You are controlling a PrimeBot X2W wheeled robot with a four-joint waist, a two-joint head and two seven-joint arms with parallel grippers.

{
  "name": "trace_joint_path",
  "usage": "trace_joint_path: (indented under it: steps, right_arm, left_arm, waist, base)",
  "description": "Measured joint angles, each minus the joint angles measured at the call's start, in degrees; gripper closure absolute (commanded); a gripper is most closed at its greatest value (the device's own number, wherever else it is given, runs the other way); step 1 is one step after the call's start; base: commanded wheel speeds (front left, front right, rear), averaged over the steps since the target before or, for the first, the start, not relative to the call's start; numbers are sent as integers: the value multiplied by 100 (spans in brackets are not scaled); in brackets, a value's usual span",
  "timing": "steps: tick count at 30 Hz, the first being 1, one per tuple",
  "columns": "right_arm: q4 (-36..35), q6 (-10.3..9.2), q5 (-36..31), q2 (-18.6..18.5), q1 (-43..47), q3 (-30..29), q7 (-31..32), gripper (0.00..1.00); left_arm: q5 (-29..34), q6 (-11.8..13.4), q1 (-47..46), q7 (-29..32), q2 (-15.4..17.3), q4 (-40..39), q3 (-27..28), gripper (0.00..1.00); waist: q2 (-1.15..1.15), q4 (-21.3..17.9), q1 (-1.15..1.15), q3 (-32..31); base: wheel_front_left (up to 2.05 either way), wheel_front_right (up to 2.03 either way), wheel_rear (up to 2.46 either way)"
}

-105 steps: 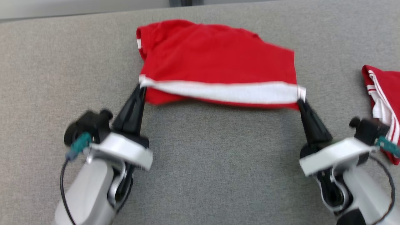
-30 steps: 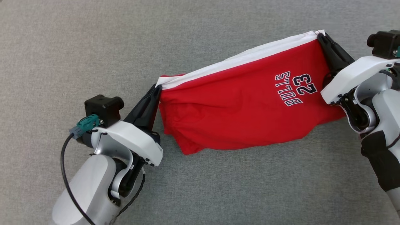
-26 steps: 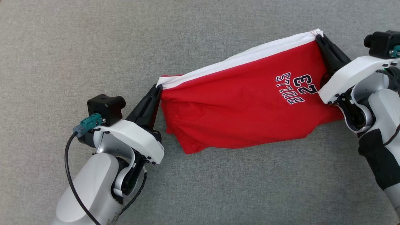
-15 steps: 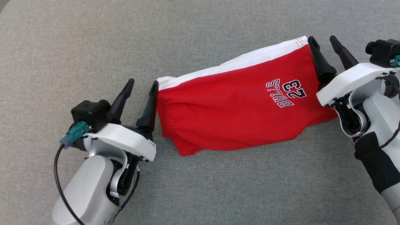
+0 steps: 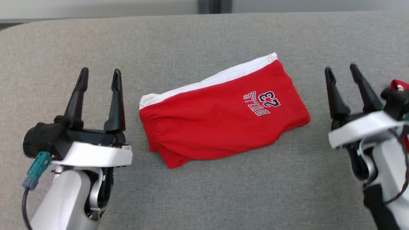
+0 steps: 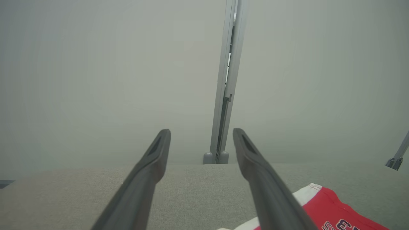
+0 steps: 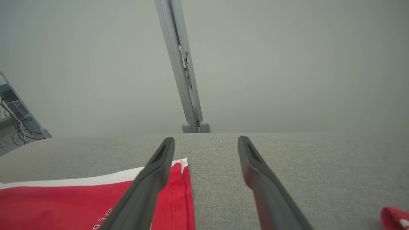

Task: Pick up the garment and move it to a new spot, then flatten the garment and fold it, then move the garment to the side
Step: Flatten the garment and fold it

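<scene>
Spread wide and gripping nothing: left gripper (image 5: 101,70), poised to the left of the garment (image 5: 220,124) and apart from it. Same for right gripper (image 5: 340,67): fingers parted, empty, off to the garment's right, not touching.

Red shorts, white band (image 5: 207,81) along the far edge, lying slantwise in the middle of the grey table (image 5: 204,35). Apparently doubled over, and rumpled at the near left corner.

Judged to be between steps: laid at a spot, flattening and folding yet to do. Next calls for lowering both grippers onto opposite ends, pinching fabric without snagging the grey cover, then drawing it taut.

From the head: the whole outline and the lettering (image 5: 262,103), plus a second red item (image 5: 399,85) at the right edge. From the left wrist: a close look along parted fingers (image 6: 143,179), with a partition post (image 6: 228,80) beyond the far edge. From the right wrist: loose cables (image 7: 12,111) off to the left.
</scene>
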Motion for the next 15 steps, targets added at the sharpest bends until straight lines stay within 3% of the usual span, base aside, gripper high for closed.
trace_joint_path:
  steps: [6, 15]
  right_arm:
    - [-855, 0, -670, 349, 1040, -404, 0, 0]
    - [-1424, 0, -913, 624, 1842, -643, 110, 0]
  left_arm:
    - [250, 14, 428, -10, 67, -118, 234, 0]
    - [345, 109, 981, -8, 104, -18, 283, 0]
  waist:
    - [0, -199, 0, -223]
    - [0, -356, 0, -456]
  base:
    - [0, 0, 0]
    - [0, 0, 0]
